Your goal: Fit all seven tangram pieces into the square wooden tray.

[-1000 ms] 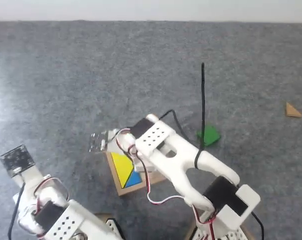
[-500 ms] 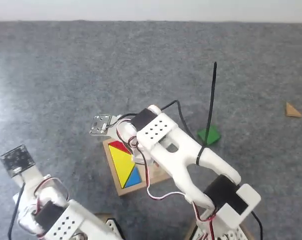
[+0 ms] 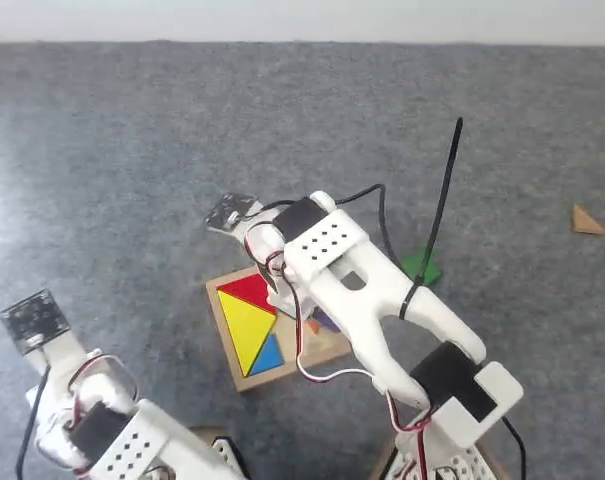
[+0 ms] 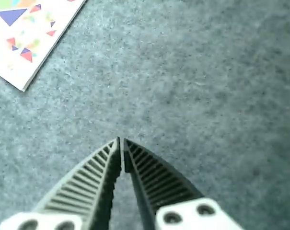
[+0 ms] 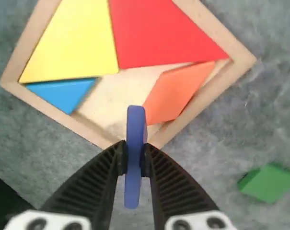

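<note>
Held piece: a blue piece stands on edge, clamped in the right pincer.
Tray: the wooden tray lies just beyond the tips and holds the yellow triangle, red triangle, small blue triangle and orange piece.
Wrist versus high: the right wrist view shows bare wood ahead of the tips. In the high view the arm covers that spot.
Green piece: beside the pincer, outside the tray.
Left pincer: narrowed to a slit, empty, over the tabletop.
Change: the right arm swung aside, uncovering the red triangle.

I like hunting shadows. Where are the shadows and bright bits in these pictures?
High view: soft, even light on the table, hardly any shadows. Right wrist view: the tray wood looks darker under the dark blue piece in the right fingers. Left wrist view: the white sheet is brightest.
</note>
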You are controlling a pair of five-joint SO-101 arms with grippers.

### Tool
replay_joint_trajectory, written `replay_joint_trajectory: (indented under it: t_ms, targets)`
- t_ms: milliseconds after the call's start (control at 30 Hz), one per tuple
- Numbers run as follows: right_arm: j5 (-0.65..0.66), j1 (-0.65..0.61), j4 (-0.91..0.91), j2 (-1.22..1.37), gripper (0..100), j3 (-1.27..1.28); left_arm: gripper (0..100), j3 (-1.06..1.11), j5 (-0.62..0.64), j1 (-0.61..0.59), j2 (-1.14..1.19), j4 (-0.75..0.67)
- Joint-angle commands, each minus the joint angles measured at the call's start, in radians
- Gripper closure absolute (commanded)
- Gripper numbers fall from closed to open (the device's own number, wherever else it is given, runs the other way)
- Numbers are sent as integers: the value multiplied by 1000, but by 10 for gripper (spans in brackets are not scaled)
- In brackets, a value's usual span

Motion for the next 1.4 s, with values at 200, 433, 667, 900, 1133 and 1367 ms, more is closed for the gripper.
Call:
replay_joint_trajectory:
  t_ms: [200, 433, 667, 900, 1133, 1367]
  targets:
    - [-269, 76, -27, 73, 990, -12, 985, -22, -9, -8, -18, 0]
    - [-308, 91, -12, 90, 990, -8, 985, -22, -9, -9, -18, 0]
    - [-322, 91, 4, 88, 990, -6, 985, -22, -11, -9, -18, 0]
    - [-324, 88, -15, 90, 990, 17, 985, -22, -11, -8, -18, 0]
    - [-321, 90, -12, 81, 990, 12, 985, -22, -11, -8, -18, 0]
    - [-290, 50, -10, -36, 990, 18, 985, -22, -11, -6, -18, 0]
